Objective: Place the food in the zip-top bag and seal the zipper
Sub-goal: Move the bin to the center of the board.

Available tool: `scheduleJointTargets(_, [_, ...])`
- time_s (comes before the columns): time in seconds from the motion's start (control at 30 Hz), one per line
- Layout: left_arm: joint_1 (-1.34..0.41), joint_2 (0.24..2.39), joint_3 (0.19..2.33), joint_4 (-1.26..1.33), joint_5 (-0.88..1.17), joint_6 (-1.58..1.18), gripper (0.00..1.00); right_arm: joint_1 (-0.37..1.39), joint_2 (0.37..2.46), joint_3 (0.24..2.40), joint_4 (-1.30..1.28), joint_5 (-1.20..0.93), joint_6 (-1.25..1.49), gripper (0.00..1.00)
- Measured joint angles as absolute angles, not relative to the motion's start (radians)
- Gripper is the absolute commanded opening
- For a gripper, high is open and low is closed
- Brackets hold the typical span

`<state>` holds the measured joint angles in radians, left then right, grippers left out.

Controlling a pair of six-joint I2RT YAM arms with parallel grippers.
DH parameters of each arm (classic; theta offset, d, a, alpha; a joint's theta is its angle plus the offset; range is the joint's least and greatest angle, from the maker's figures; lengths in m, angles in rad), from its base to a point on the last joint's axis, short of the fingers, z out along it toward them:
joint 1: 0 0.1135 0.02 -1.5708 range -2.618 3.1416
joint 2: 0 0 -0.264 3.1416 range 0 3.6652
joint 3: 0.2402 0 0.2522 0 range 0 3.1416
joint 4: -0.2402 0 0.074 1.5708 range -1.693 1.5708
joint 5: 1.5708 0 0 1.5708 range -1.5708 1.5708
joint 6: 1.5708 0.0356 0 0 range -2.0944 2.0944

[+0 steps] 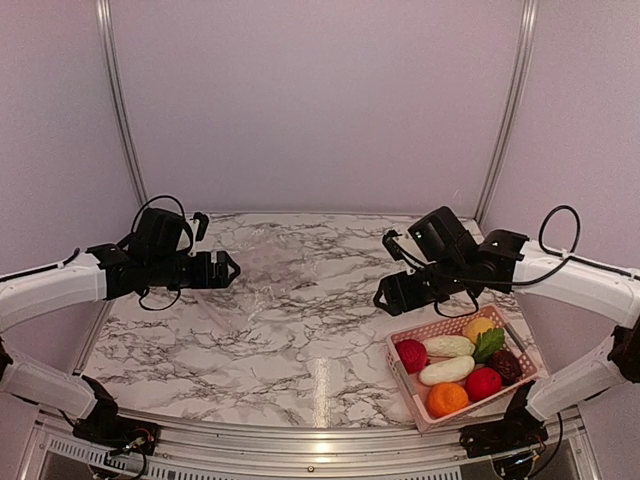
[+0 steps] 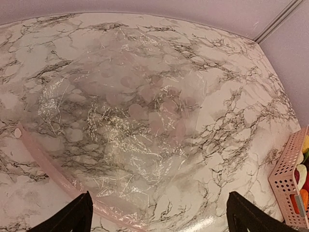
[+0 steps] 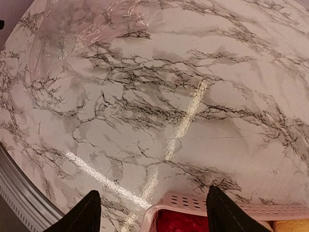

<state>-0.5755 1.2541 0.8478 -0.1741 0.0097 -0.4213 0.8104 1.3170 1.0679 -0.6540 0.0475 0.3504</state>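
While zip-top bag [image 2: 135,121] lies ahead of left pincer [image 2: 158,203], jaws apart; right pincer [image 3: 152,191] apart, near food [image 1: 447,370].

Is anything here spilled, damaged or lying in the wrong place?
Nothing stands out. The food sits inside the pink basket, none spilled on the table, and the zip-top bag lies on the table, only crinkled.

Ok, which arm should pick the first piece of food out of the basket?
Right. Its pincer hovers open right beside the pink basket, where all the food lies. The left pincer is across the table, over the zip-top bag.
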Motion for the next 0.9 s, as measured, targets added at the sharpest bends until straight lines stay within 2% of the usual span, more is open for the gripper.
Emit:
scheduleJointTargets(0.23, [-0.58, 1.242, 0.83, -0.172, -0.077, -0.51, 0.99, 0.816, 1.157, 0.99, -0.748, 0.031, 0.498, 0.61])
scheduleJointTargets(0.33, [-0.579, 1.234, 0.792, -0.143, -0.085, -0.579, 0.99, 0.82, 1.123, 0.958, -0.783, 0.025, 0.54, 0.6])
scheduleJointTargets(0.47, [-0.578, 1.272, 0.789, -0.101, -0.04, -0.615, 0.9, 0.879, 1.09, 0.901, -0.841, 0.035, 0.596, 0.61])
scheduleJointTargets(0.53, [-0.58, 1.307, 0.806, -0.099, -0.022, -0.616, 0.87, 0.919, 1.086, 0.882, -0.868, 0.036, 0.618, 0.62])
scheduleJointTargets(0.7, [-0.583, 1.362, 0.863, -0.105, -0.006, -0.599, 0.87, 0.981, 1.109, 0.865, -0.902, 0.037, 0.657, 0.64])
scheduleJointTargets(0.9, [-0.585, 1.363, 0.926, -0.113, -0.007, -0.595, 0.86, 0.996, 1.196, 0.865, -0.919, 0.051, 0.684, 0.61])
